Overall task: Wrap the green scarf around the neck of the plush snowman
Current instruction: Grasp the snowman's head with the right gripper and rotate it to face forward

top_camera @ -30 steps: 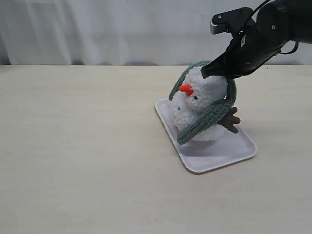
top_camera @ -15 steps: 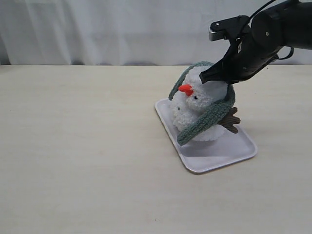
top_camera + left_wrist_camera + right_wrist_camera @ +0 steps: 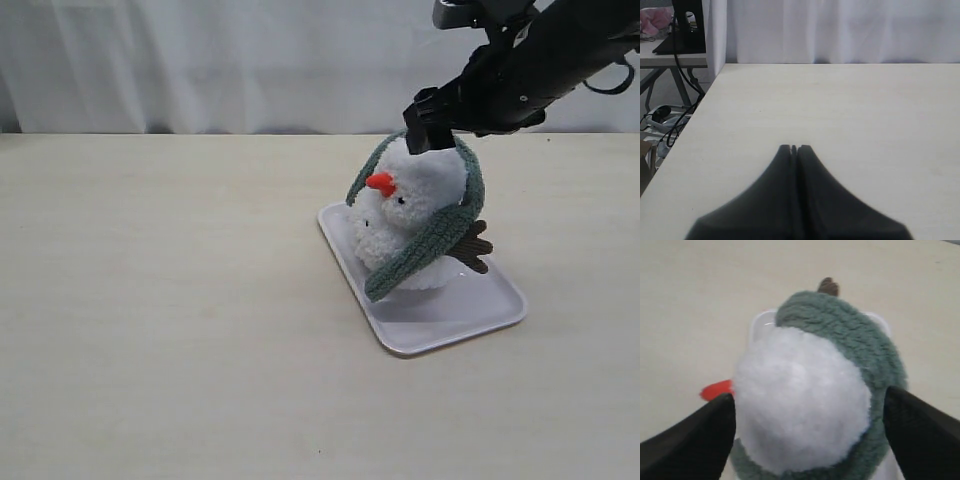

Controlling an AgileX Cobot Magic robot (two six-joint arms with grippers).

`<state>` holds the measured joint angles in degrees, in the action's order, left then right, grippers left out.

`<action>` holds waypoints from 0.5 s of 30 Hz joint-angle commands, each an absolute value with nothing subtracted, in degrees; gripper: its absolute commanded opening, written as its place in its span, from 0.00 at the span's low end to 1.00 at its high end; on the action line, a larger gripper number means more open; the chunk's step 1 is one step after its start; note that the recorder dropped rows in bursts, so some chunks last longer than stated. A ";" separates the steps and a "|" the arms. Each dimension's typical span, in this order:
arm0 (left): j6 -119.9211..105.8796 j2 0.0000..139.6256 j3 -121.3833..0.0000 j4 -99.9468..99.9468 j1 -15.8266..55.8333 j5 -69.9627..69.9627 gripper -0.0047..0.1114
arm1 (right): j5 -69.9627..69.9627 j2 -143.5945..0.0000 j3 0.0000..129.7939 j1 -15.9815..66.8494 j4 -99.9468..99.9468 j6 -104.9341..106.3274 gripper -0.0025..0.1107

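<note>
Right wrist view: our right hand point(image 3: 807, 405) stands wide, empty, over the plush snowman point(image 3: 795, 385); we judge the green scarf point(image 3: 860, 340) light and limp, best pinched at an end

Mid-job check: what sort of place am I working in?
Probably a lab or test workspace: a pale tabletop, a white curtain backdrop, and, in the left wrist view, a side desk with loose cables beneath.

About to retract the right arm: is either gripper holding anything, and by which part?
Nothing is held. The right gripper is open, jaws either side of the plush snowman's head and green scarf; the left gripper is shut, empty.
</note>
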<state>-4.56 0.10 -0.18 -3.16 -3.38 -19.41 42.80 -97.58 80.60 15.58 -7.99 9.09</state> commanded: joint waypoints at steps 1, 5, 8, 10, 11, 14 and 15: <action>-4.42 0.00 0.00 -3.10 -3.65 -18.53 0.04 | 42.24 -99.29 80.58 15.45 -13.00 14.31 0.69; -4.42 0.00 0.00 -3.10 -3.65 -18.53 0.04 | 40.86 -101.30 80.58 15.45 -10.56 11.82 0.69; -4.42 0.00 0.00 -3.10 -3.65 -18.53 0.04 | 40.52 -103.02 80.58 15.45 -9.57 11.30 0.69; -4.42 0.00 0.00 -3.10 -3.65 -18.53 0.04 | 40.25 -103.96 80.58 15.45 -9.47 11.69 0.69; -4.42 0.00 0.00 -3.10 -3.65 -18.53 0.04 | 39.87 -104.25 80.58 15.45 -9.59 11.69 0.69; -4.42 0.00 0.00 -3.10 -3.65 -18.53 0.04 | 39.32 -105.14 80.58 15.45 -12.34 13.40 0.69; -4.42 0.00 0.00 -3.10 -3.65 -18.53 0.04 | 39.72 -105.26 80.58 15.45 -13.67 15.61 0.66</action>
